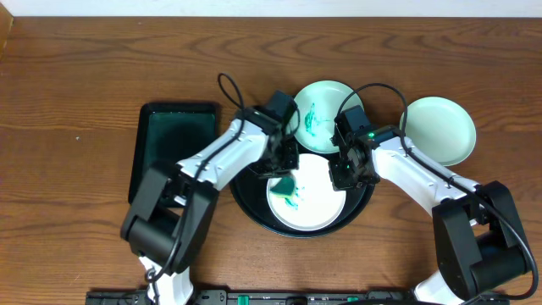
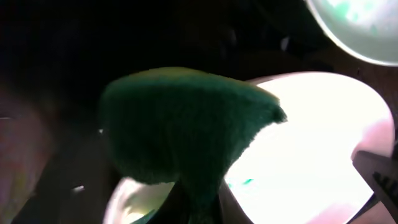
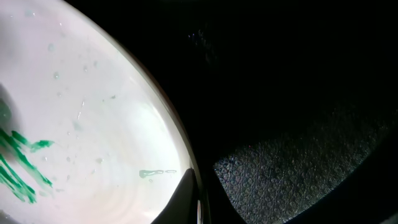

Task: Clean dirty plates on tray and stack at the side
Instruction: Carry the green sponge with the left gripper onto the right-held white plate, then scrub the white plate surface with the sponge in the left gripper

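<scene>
On the brown wooden counter (image 1: 85,85), seen from overhead, the large round black glossy tray (image 1: 252,210) sits in the middle with a small white round plate (image 1: 315,210), streaked teal, lying in it. A pale mint-green plate with a teal smear (image 1: 329,103) lies at the tray's far edge. A clean pale mint-green plate (image 1: 436,129) rests on the counter to the right, off the tray. A black rectangular tray (image 1: 174,144) stands to the left. The left end effector (image 1: 284,169) is clamped on a dark green sponge (image 1: 284,184) over the white plate's left part. The right end effector (image 1: 343,176) is at that plate's right rim.

From the left wrist, the sponge (image 2: 180,124) fills the middle, above the bright white plate (image 2: 311,143).

From the right wrist, the white plate (image 3: 93,124) shows teal streaks (image 3: 18,165). The right end effector's jaws are together, one dark finger (image 3: 186,193) at the rim; whether it pinches the rim cannot be told.
</scene>
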You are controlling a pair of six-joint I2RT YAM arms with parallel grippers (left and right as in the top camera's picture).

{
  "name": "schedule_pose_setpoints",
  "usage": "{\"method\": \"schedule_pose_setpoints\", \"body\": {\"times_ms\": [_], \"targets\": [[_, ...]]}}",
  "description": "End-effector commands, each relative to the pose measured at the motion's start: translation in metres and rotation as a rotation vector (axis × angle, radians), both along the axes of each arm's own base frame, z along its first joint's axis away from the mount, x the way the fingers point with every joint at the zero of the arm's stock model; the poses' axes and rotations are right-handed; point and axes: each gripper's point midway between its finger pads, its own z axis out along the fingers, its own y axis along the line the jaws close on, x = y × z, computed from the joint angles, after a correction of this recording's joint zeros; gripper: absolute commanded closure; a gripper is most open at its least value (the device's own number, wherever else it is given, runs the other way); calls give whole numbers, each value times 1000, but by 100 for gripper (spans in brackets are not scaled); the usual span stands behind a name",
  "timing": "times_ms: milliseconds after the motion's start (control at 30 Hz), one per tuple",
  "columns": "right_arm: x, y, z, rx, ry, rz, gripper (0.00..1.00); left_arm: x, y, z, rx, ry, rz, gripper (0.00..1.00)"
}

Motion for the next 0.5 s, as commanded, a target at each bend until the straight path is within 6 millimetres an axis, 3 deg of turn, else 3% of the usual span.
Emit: {"method": "schedule_pose_setpoints", "body": {"times_ms": [0, 133, 300, 467], "targets": [[-3, 0, -4, -5, 16, -12, 99, -43, -33, -25, -62, 161, -65, 93], [-6, -1, -4, -8, 28, -11, 99, -59, -64, -30, -156, 207, -113, 92], [-9, -2, -4, -12, 36, -7, 99, -74, -101, -18, -325, 241, -184, 93], [-10, -3, -4, -15, 43, -8, 99, -76, -107, -13, -366, 255, -192, 93]]}}
